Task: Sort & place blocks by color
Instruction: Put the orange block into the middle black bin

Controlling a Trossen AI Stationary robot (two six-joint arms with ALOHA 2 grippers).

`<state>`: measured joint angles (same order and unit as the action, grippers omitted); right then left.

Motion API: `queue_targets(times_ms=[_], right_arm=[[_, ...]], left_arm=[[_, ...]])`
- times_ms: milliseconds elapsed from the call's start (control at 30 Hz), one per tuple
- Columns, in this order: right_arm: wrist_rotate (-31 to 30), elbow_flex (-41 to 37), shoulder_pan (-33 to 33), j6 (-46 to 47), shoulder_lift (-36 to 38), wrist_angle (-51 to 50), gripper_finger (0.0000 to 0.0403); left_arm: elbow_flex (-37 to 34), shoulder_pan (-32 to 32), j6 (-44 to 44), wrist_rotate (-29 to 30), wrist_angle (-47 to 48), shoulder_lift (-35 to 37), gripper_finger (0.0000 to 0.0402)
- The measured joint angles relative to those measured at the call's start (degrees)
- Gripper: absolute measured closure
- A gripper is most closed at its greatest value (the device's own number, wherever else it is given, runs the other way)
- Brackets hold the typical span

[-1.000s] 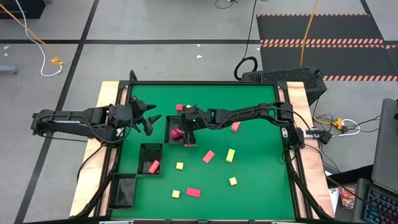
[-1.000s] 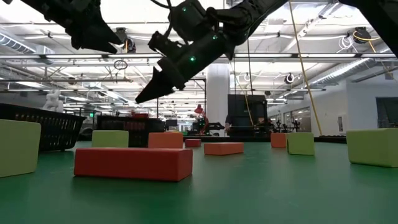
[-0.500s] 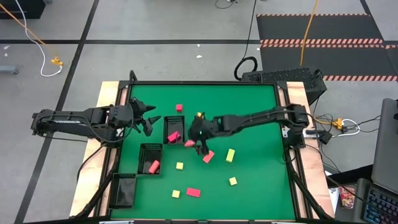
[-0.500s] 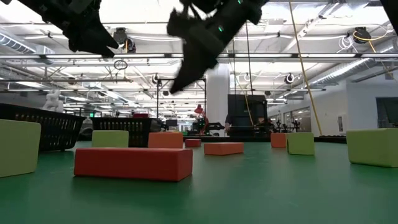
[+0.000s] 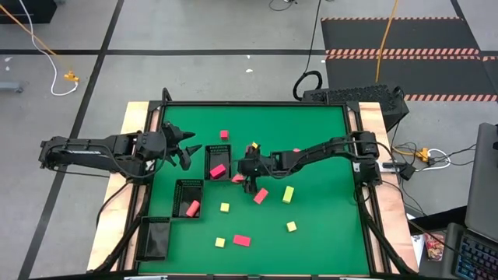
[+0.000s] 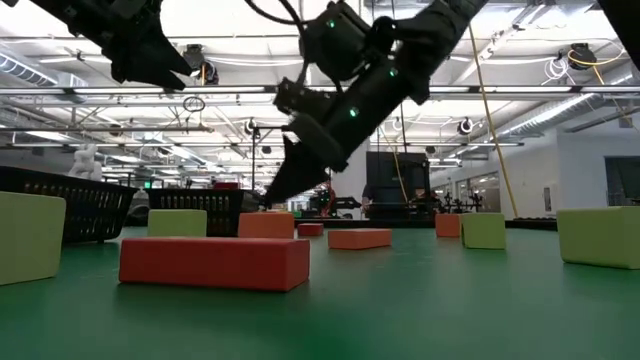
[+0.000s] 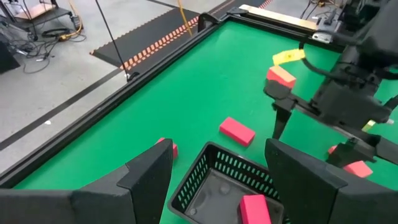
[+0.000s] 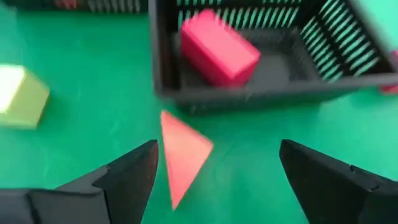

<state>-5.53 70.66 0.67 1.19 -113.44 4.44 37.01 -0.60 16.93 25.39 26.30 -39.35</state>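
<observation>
Right gripper spread wide, empty, over salmon wedge; beyond it, mesh tray, far rim cut off.

Left gripper parted, empty.

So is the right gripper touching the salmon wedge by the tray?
Apart. The right wrist view shows the right gripper with jaws open, green mat visible between each and the salmon wedge.

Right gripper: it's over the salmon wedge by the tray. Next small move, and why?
Probably lower straight down and close on the salmon wedge. The right gripper has its jaws open with the wedge on the mat between them, just outside the black tray that holds a magenta block. Nothing is held yet. The left gripper waits near the table's left edge.
</observation>
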Motion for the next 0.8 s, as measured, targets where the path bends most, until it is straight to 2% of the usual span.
queue_targets(times_ms=[200,800], right_arm=[[4.0,-2.8,-0.1,1.3,-0.4,7.4,0.0096],[4.2,-3.3,0.2,1.8,-4.6,11.2,0.0158]], left_arm=[[0.0,0.0,-0.3,0.0,-0.2,0.0,0.0146],[0.0,0.0,0.2,0.1,-0.5,0.0,0.0146]])
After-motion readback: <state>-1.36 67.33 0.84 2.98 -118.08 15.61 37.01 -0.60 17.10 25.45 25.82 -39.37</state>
